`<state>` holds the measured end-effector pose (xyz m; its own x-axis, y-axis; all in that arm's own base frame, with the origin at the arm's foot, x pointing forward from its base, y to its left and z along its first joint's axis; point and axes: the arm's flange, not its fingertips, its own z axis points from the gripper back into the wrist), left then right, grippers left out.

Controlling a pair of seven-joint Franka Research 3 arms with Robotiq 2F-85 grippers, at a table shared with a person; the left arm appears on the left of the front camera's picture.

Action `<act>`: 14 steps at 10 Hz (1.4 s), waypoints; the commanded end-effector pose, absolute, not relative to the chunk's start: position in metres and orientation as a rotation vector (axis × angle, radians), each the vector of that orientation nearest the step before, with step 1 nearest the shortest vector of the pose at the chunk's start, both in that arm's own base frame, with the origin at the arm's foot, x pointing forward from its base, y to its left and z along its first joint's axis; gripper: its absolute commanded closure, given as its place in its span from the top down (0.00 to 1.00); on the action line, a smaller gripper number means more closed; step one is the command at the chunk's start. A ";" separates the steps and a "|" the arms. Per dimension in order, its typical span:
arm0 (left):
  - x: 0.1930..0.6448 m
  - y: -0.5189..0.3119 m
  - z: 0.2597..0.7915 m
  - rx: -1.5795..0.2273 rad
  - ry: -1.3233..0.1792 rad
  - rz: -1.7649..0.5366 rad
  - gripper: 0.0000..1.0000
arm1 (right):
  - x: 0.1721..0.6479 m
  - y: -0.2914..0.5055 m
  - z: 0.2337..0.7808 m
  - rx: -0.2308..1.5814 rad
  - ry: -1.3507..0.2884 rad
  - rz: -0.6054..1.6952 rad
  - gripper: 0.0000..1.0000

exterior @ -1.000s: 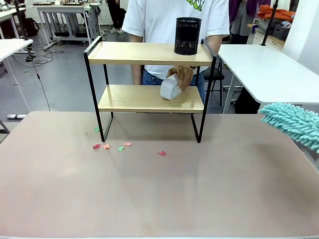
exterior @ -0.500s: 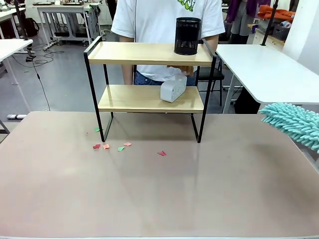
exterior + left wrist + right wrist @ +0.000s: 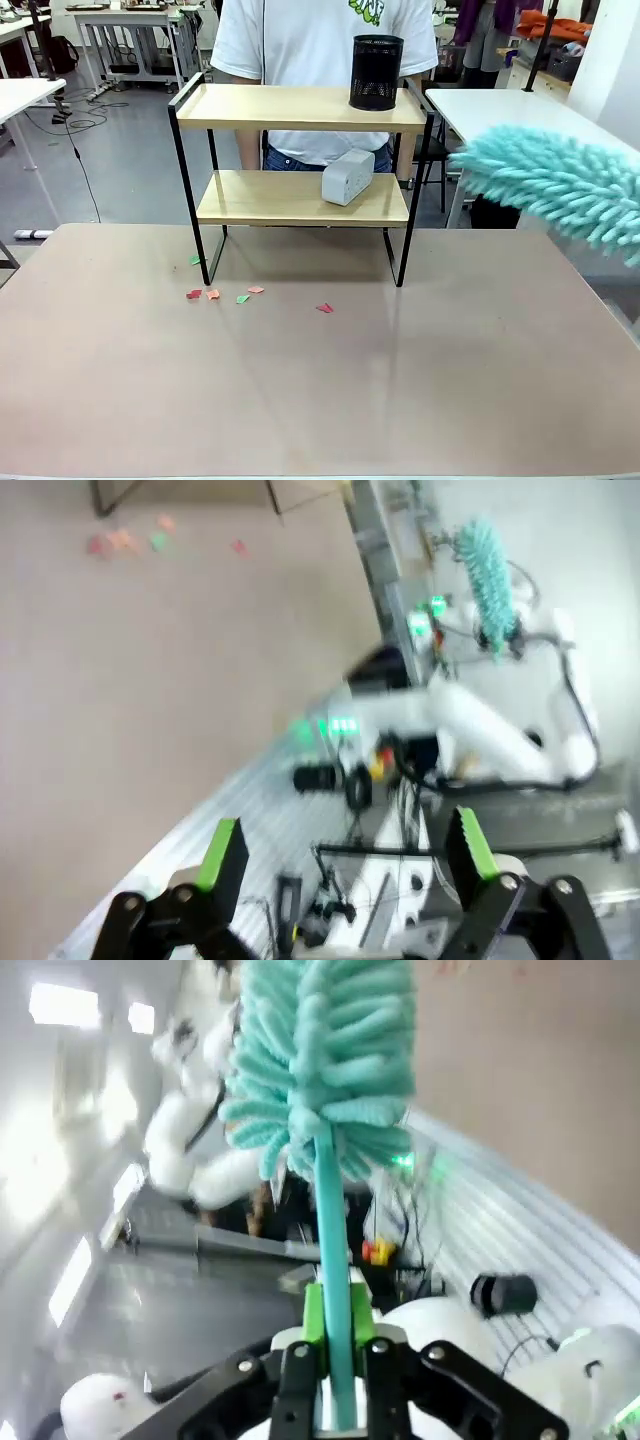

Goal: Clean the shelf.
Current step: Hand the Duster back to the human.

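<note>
Dusting has not begun, by the look of it. The right gripper (image 3: 335,1355) is clamped tight on the thin teal handle of a fluffy turquoise microfibre duster (image 3: 560,185), whose head hangs in the air at the right side of the front view, near the shelf but apart from it. The small two-tier shelf (image 3: 300,150), two light wooden boards in a thin black metal frame, stands at the far middle of the beige table (image 3: 320,380), just in front of a person in a white T-shirt (image 3: 320,50). A black mesh pen cup (image 3: 377,72) sits on the top board towards its right end, and a small white box-like gadget (image 3: 347,176) rests on the lower board. Both boards otherwise look bare and untouched by the duster. Coloured paper scraps (image 3: 225,294) lie on the table near the shelf's front left leg. The left gripper (image 3: 345,855) is spread wide with nothing between its green pads. All the wiping of both boards seems left to do.
</note>
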<state>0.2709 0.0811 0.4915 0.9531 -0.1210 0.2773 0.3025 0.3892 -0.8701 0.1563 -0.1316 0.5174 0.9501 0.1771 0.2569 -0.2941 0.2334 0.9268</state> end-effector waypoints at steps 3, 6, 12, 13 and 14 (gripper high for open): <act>0.243 -0.053 0.457 -1.110 0.028 -0.453 1.00 | 0.152 -0.001 0.503 1.193 0.176 0.779 0.13; 0.263 -0.007 0.495 -1.083 -0.029 -0.454 1.00 | 0.158 -0.017 0.528 1.195 0.144 0.750 0.13; 0.306 -0.142 0.473 -1.179 0.188 -0.598 1.00 | 0.259 0.080 0.504 1.069 0.519 0.886 0.13; 0.309 -0.158 0.467 -1.195 0.196 -0.595 1.00 | 0.269 0.095 0.498 1.077 0.522 0.891 0.13; 0.311 -0.173 0.461 -1.193 0.224 -0.610 1.00 | 0.276 0.107 0.494 1.083 0.528 0.910 0.13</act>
